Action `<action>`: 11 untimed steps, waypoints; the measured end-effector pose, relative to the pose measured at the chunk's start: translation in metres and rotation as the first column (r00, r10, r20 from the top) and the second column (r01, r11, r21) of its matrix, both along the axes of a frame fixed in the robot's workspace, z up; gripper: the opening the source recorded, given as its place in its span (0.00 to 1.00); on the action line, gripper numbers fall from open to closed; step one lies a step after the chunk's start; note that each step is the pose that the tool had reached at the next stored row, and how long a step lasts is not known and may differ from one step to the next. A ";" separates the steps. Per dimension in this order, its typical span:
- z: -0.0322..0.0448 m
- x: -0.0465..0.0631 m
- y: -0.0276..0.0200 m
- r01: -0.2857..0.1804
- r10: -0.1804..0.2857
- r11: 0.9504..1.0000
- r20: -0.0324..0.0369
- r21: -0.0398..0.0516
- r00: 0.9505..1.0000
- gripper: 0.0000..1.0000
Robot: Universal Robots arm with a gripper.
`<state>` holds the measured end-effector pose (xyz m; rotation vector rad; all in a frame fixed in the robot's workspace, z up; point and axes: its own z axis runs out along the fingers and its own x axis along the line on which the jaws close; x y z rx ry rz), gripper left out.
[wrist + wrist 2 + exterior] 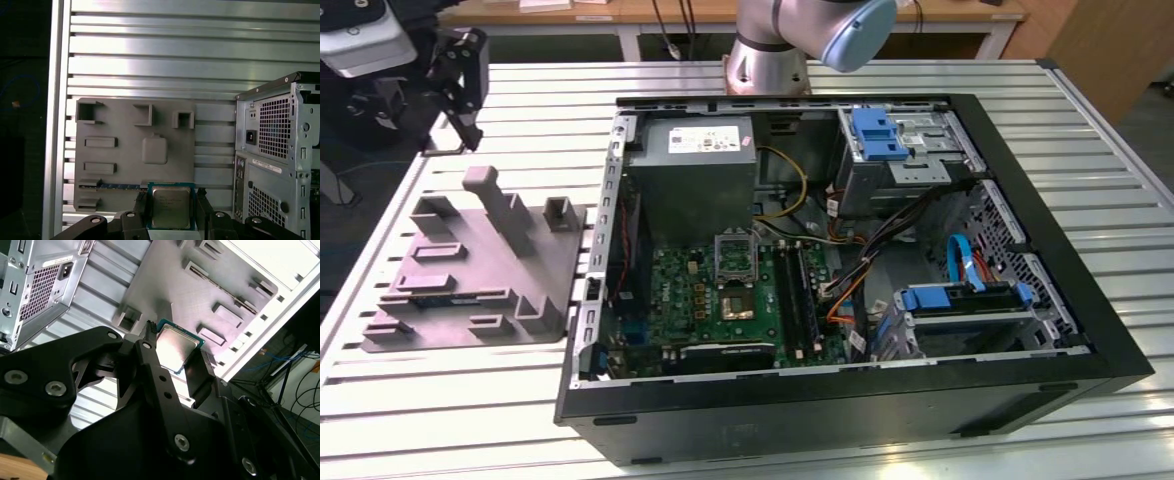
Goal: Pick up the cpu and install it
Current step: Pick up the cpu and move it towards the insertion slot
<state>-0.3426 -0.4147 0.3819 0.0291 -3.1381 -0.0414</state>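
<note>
Silver-grey cpu (171,207) is pinched by its edges in the hand (171,204), over the grey fixture (125,145), with the computer case (272,165) alongside.

1 cpu (171,207), 1 gripper (176,360), 1 fixture (467,275), 1 PC case (854,420), 1 PSU (700,175).

Gripper (171,212) fingers (142,209) clamp the cpu (171,207) on two opposite edges. Its silver-grey lid faces the camera, with a green board rim around it. Behind it the grey-purple fixture (120,132), with pockets and raised blocks, lies flat on the slatted aluminium table (150,50). The computer case (272,165) rear panel stands just beside the fixture, showing the power inlet (251,136) and vent grilles (272,127).
</note>
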 end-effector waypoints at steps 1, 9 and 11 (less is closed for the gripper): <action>-0.0001 0.001 0.0000 0.000 0.000 1.000 0.000 0.000 1.000 0.47; -0.0001 0.005 0.0000 0.000 0.000 1.000 0.000 0.000 1.000 0.47; 0.0000 0.007 0.0000 0.000 0.000 1.000 0.000 0.000 1.000 0.47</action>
